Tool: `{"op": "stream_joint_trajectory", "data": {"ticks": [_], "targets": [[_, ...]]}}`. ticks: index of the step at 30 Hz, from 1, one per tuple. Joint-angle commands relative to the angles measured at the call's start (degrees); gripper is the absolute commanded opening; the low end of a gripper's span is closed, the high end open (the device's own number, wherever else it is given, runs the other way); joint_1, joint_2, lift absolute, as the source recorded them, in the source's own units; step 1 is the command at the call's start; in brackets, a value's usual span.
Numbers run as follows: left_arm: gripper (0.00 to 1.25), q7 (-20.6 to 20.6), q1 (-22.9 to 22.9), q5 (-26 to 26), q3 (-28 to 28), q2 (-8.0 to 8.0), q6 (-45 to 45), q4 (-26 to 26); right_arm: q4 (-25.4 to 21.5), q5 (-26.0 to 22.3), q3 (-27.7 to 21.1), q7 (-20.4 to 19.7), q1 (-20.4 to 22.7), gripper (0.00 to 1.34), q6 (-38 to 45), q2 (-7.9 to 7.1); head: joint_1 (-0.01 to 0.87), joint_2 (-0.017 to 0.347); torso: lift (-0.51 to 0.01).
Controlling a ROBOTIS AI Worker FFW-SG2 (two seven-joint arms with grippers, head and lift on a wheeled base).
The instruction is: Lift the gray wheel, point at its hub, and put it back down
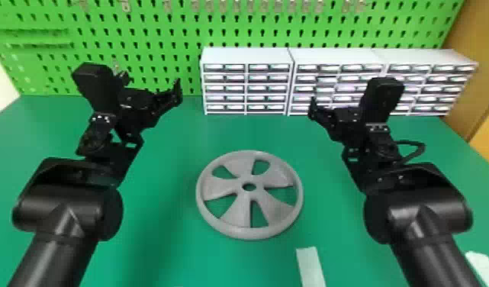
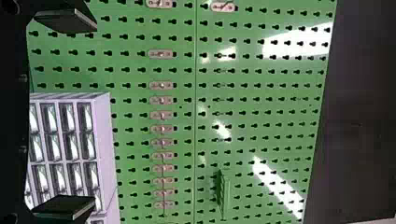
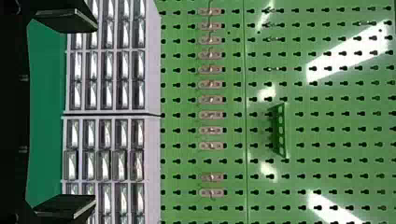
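The gray wheel (image 1: 232, 177) lies flat on the green table (image 1: 159, 244), midway between the two arms, its round hub hole facing up. My left gripper (image 1: 152, 89) is raised to the left of the wheel and beyond it. In the left wrist view, the same gripper (image 2: 79, 114) is open, its two fingers wide apart with nothing between them. On the other side, my right gripper (image 1: 323, 110) is held up to the right of the wheel and beyond it. The right wrist view has this gripper (image 3: 79, 114) open too, holding nothing.
White drawer cabinets (image 1: 247, 55) line the table's back edge from the middle to the right, before a green pegboard (image 1: 140, 34) with small hooks. A pale strip (image 1: 310, 265) lies near the front, right of the wheel. Another pale piece (image 1: 483, 267) sits at the front right corner.
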Motion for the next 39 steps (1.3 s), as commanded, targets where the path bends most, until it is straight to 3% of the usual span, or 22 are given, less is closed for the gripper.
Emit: {"op": "stream_joint_trajectory", "data": {"ticks": [1, 39], "targets": [[1.25, 0.0, 0.13, 0.0, 0.4, -0.14, 0.0, 0.0, 0.0, 0.0, -0.05, -0.02, 0.13, 1.31, 0.0, 0.0, 0.692, 0.048, -0.088], [1.25, 0.0, 0.22, -0.18, 0.23, -0.14, 0.35, -0.17, 0.0, -0.18, -0.05, -0.02, 0.13, 1.31, 0.0, 0.0, 0.692, 0.048, -0.088]]}}
